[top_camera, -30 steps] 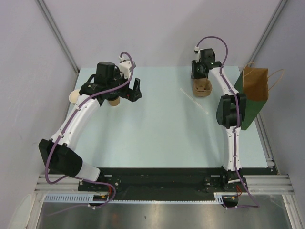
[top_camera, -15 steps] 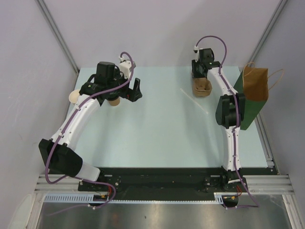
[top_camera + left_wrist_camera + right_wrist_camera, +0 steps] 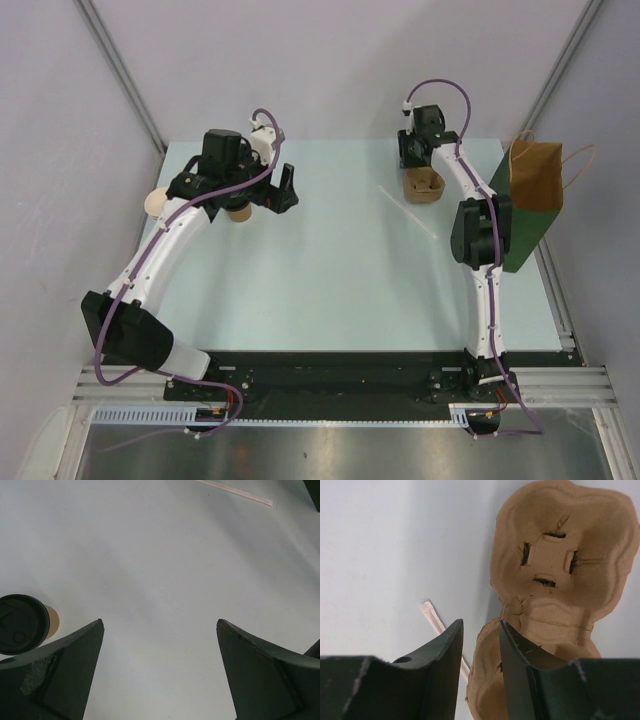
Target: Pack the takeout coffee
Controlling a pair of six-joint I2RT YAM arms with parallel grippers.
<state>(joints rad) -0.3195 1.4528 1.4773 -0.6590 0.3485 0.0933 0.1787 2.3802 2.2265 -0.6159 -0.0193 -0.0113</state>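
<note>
No legible text or labels, embossed marks on coffee lid (image 3: 20, 624) unreadable

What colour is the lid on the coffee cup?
Black; the lid shows best in the left wrist view.

The small brown kraft-paper cup with a round black plastic lid (image 3: 22, 624) stands on the pale tabletop (image 3: 160, 555), just outside the left gripper's (image 3: 160, 625) jaw nearer the table's left edge. A stack of lidless pale paper cups (image 3: 155, 203) sits farther out on that side. The brown moulded-pulp cup carrier (image 3: 560, 565) lies under and ahead of the right gripper's (image 3: 480, 625) jaws. A thin paper-wrapped straw (image 3: 442, 630) lies just outside one of those jaws. A brown kraft-paper bag with twine handles (image 3: 535, 175) stands well to their right.
</note>
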